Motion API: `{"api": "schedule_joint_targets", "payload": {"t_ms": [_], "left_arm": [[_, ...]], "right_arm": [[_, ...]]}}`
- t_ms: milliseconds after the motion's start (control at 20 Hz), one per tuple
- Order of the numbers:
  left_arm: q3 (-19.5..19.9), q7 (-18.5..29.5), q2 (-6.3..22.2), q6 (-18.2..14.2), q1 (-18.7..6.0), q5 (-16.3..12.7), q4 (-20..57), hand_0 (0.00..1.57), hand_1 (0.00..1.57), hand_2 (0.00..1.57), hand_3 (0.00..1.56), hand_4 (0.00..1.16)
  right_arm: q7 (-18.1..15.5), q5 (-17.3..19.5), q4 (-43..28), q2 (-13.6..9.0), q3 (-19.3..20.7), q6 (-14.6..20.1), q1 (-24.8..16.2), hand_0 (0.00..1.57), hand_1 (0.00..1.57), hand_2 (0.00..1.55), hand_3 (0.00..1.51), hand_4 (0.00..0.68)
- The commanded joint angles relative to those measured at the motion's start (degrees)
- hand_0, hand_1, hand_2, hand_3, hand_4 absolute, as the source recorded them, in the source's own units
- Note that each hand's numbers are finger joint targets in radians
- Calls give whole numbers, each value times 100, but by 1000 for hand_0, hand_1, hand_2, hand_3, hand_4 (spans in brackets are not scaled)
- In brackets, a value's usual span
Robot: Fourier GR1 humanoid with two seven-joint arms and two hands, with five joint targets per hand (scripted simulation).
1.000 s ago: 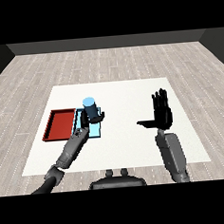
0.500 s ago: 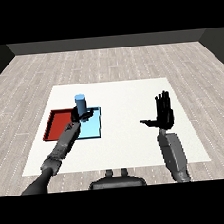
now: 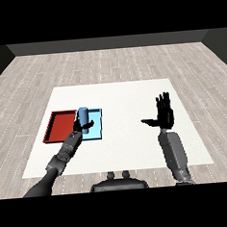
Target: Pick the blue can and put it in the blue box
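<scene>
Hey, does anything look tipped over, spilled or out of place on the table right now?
Nothing stands out. The blue can is upright in the left hand, over the light blue tray. The red tray lies flat beside it. The right hand is open, holding nothing.

On the bench (image 3: 123, 93), 2 trays lie side by side toward the left edge: one tray (image 3: 58, 125) left, the other tray (image 3: 98, 126) right, can (image 3: 83, 119) over the right one.

A white table (image 3: 123, 93) bears a red tray (image 3: 58, 127) beside a light blue tray (image 3: 96, 129).
</scene>
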State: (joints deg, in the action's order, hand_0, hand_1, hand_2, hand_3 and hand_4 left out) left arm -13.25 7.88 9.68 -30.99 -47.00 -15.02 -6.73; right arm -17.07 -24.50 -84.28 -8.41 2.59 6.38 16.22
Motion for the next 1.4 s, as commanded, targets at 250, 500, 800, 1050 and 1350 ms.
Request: {"api": "schedule_joint_targets", "payload": {"t_ms": [250, 500, 800, 1050, 1350], "left_arm": [[-51, -174, 49, 697, 167, 209, 648, 984, 984, 943, 0, 526], [-423, -283, -1, 32, 68, 661, 662, 0, 0, 0, 0, 0], [224, 632, 164, -445, 110, 123, 237, 0, 0, 0, 0, 0], [634, 1693, -63, -1090, -11, -194, -593, 0, 0, 0, 0, 0], [764, 3068, -264, 559, 142, -452, -1945, 0, 0, 0, 0, 0]], "right_arm": [[-323, -23, 194, 30, 108, -234, -96, 0, 0, 0, 0, 0], [-127, 0, 276, 169, 38, -53, 209, 0, 0, 0, 0, 0], [-62, -195, -96, 1, 127, -355, -48, 0, 0, 0, 0, 0], [-171, -171, -350, 139, 13, -373, -302, 0, 0, 0, 0, 0], [-92, -70, -349, 178, -174, -399, -332, 0, 0, 0, 0, 0]]}}
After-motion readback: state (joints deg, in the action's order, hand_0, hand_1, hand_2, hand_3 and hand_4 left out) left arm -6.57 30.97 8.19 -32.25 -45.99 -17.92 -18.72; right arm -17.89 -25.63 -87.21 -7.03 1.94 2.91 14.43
